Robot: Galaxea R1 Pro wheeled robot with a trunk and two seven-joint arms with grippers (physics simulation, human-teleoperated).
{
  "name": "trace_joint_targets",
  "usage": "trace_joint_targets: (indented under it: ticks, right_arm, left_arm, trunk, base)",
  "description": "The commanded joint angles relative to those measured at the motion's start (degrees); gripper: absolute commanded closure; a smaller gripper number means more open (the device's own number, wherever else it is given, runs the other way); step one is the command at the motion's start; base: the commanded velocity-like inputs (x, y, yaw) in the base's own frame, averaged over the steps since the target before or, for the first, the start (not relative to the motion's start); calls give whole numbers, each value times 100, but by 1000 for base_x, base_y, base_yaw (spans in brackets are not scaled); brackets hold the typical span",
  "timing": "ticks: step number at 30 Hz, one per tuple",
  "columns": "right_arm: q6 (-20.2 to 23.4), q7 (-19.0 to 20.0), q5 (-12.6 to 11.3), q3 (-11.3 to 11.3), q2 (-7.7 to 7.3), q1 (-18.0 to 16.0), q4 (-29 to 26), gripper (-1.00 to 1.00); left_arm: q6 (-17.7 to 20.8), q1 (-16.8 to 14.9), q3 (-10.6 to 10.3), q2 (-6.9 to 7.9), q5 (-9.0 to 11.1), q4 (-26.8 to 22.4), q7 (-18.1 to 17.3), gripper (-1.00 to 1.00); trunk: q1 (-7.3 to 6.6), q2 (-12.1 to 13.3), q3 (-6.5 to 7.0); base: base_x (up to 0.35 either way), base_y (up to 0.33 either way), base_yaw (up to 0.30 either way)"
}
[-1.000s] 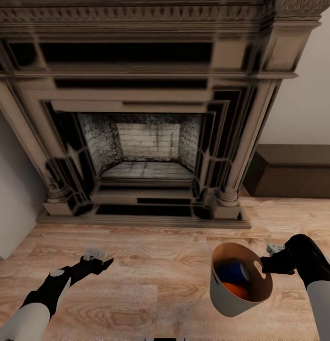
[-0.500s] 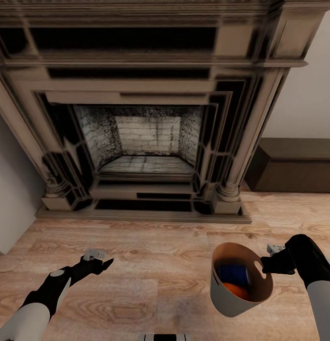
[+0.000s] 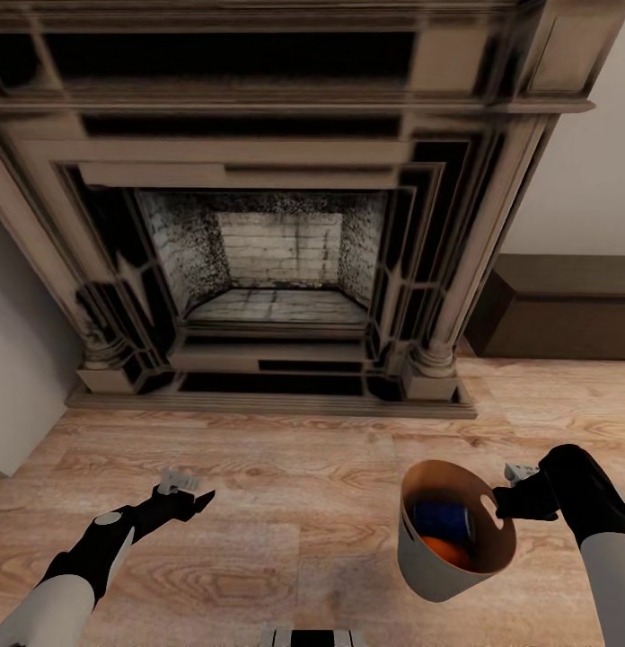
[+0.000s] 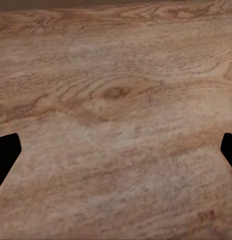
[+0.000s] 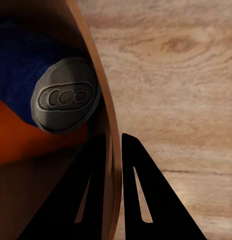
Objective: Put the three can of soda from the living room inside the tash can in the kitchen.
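My right gripper point(image 3: 501, 503) is shut on the rim of the trash can point(image 3: 418, 562), a round tapered bin, grey outside and tan inside, held above the wood floor. In the bin lie a dark blue soda can point(image 3: 441, 519) and an orange one point(image 3: 449, 552). In the right wrist view the fingers point(image 5: 146, 200) straddle the bin's wall point(image 5: 103, 115), with the blue can's silvery top point(image 5: 65, 95) and orange can point(image 5: 26, 142) just inside. My left gripper point(image 3: 198, 500) hangs open over bare floor, its fingertips point(image 4: 6, 155) spread wide.
A large brick-backed fireplace point(image 3: 277, 261) stands straight ahead, its hearth step point(image 3: 268, 400) on the wood floor point(image 3: 294, 485). A dark low cabinet point(image 3: 564, 310) sits at the right against the wall. A pale panel point(image 3: 16, 377) closes the left side.
The whole view has shifted: the fireplace sits a little higher and larger, so the camera has moved. Both arms and the bin keep their places in the picture.
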Motion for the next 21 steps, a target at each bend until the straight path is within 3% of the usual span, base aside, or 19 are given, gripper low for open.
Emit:
trace_joint_targets:
  ticks: [1, 9, 14, 21]
  right_arm:
    - [73, 35, -122, -4, -1, -2, 1, 100]
    - [73, 34, -118, -3, 3, -2, 1, 100]
    - [73, 33, -115, -1, 2, -2, 1, 100]
    - [73, 33, -111, -3, -3, -2, 1, 100]
  left_arm:
    - [-1, -1, 0, 0, -1, 0, 0, -100]
    - [-22, 1, 0, -1, -2, 2, 4, -100]
    - [-41, -2, -2, 0, 8, 130, 29, -100]
    - [-109, -2, -8, 0, 4, 188, 245, -100]
  trunk:
    - [-1, 0, 1]
    - [17, -10, -155]
    - [17, -10, -155]
    - [36, -19, -310]
  base:
    - [0, 0, 0]
    - [0, 0, 0]
    - [0, 0, 0]
    - [0, 0, 0]
